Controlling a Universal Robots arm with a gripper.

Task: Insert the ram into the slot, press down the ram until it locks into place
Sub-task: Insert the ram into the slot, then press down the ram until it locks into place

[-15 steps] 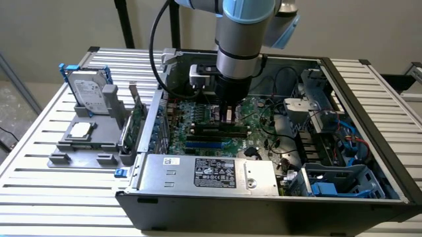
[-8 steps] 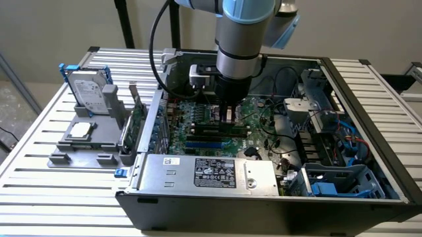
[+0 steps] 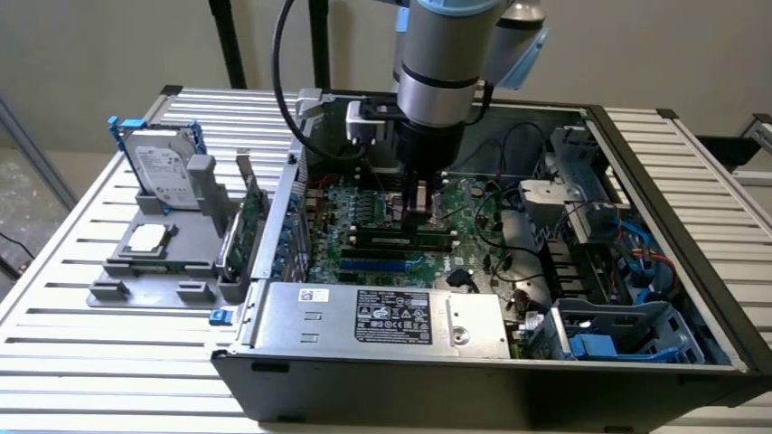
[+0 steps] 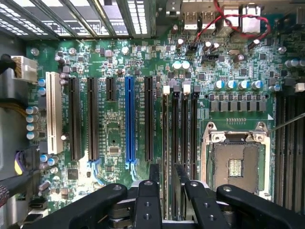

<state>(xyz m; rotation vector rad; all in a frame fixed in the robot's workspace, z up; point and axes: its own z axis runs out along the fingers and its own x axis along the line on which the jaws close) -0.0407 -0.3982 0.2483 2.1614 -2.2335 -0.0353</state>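
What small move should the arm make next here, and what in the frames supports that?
Probably a short, slow descent straight down. The gripper hangs low over the motherboard, lined up along the parallel black memory slots, between the blue socket and the CPU socket. Whether the ram is already seated there I cannot tell, so press gently.

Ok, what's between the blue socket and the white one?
Wrist view: between the blue socket and white socket stand two long black sockets and a short black socket.

The gripper (image 4: 167, 177) covers one end of the slot (image 4: 165, 129), and whatever it perhaps carries is unreadable.
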